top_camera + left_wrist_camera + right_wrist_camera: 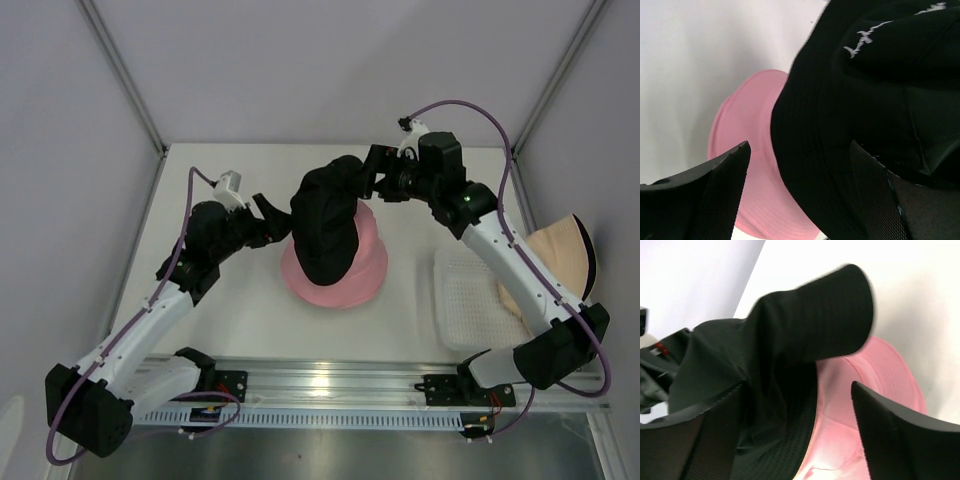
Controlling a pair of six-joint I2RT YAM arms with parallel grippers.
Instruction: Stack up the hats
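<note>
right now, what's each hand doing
left hand: open, at the black hat
right hand: open around black hat fabric, not clamped

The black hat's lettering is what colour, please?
White lettering on the black hat; the left wrist view shows it best.

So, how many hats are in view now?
3: the black hat draped over the pink hat mid-table, and the beige hat at the right edge. More may hide underneath.

Black hat (325, 225) atop pink hat (362, 282).
</note>
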